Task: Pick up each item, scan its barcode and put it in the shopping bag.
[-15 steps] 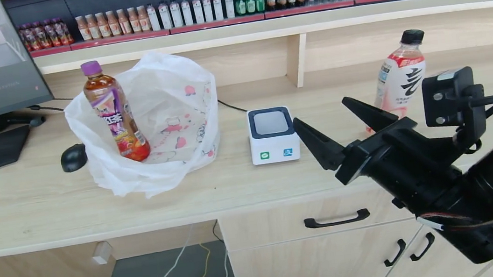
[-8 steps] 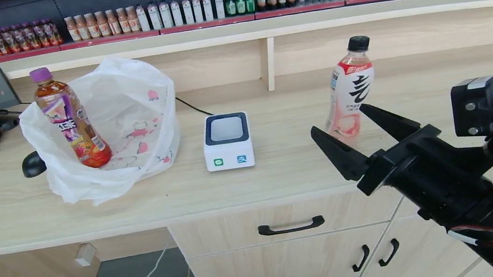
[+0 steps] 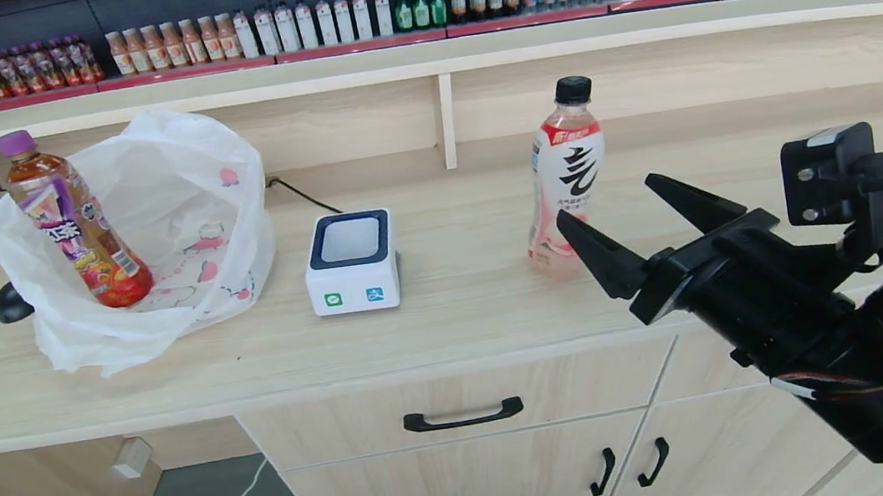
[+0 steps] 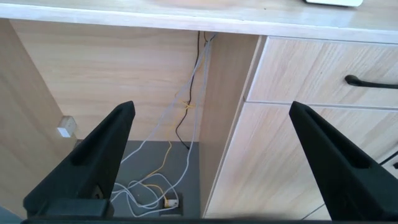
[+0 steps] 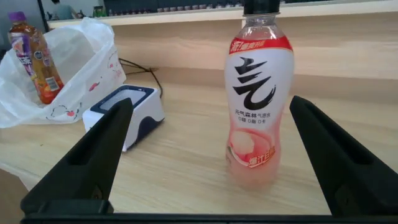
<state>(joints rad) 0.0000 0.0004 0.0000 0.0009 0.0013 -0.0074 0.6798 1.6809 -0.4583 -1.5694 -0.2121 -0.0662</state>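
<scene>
On the counter [image 3: 458, 313], the shopping bag [image 3: 174, 196] lies at nine o'clock of the scanner [image 3: 351, 261] (a tea bottle [image 3: 72, 226] leans inside it). The drink bottle [image 3: 565, 174] stands at three o'clock, with the right gripper [image 3: 604, 198] near its five o'clock.

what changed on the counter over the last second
The head camera swung to the robot's right, so the counter's things only slid across the picture. The open right gripper, earlier aimed between scanner and pink bottle, now lines up with the bottle. Nothing gripped or released; tea bottle stays in the shopping bag.
</scene>
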